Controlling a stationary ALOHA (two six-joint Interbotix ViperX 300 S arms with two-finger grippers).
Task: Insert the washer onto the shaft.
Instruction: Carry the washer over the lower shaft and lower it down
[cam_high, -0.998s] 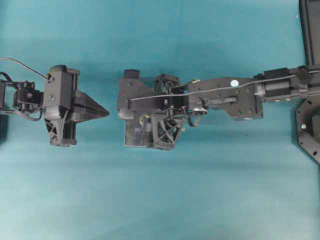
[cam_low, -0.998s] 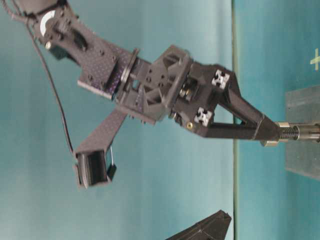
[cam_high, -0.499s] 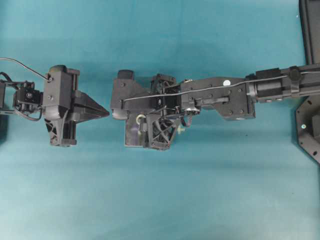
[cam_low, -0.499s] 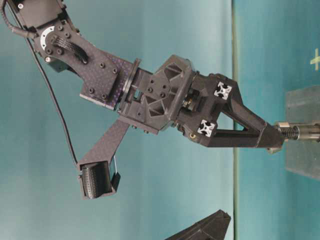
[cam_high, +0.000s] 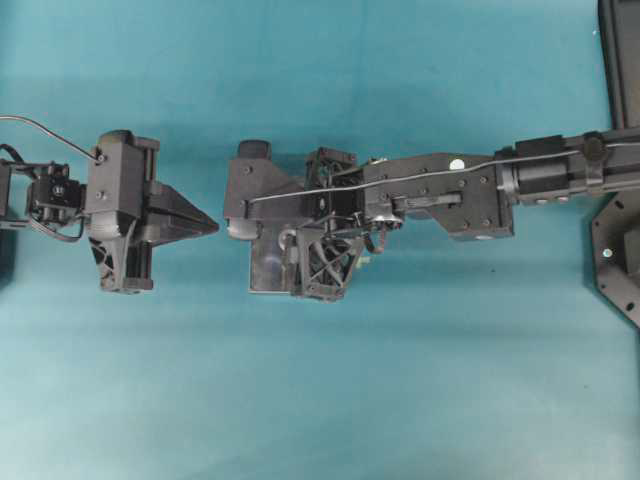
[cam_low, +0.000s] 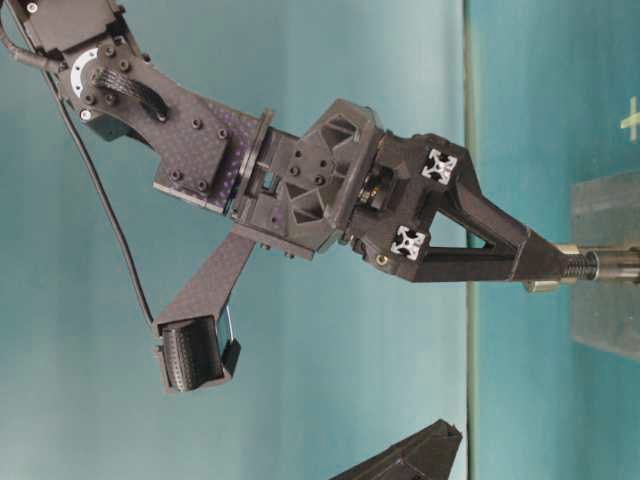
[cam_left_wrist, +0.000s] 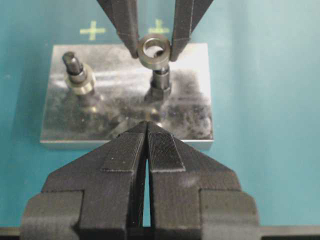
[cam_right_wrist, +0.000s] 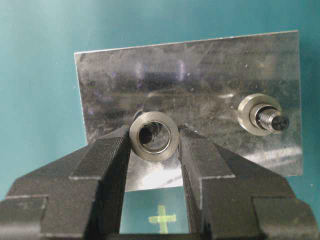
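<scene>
A steel washer (cam_right_wrist: 154, 135) is pinched edge-on between the fingers of my right gripper (cam_right_wrist: 154, 132), which is shut on it. It hangs tilted at the tip of a threaded shaft (cam_left_wrist: 161, 85) that stands on a metal plate (cam_left_wrist: 120, 65). Part of the shaft's top shows through the washer's hole. In the table-level view the washer (cam_low: 545, 268) meets the end of the shaft (cam_low: 600, 265); whether it is threaded on I cannot tell. My left gripper (cam_left_wrist: 146, 125) is shut with nothing in it, just short of the plate's near edge, and in the overhead view the left gripper (cam_high: 212, 225) points at the right arm.
A second shaft (cam_right_wrist: 262, 116) on the same plate (cam_right_wrist: 200, 75) carries its own washer. A green cross (cam_right_wrist: 162, 218) is marked on the teal table beside the plate. A black base (cam_high: 615, 260) stands at the right edge.
The right gripper swayed with the washer at the shaft tip, leaning over half a second ago and coming partly back towards its earlier pose. The left arm has not moved.
</scene>
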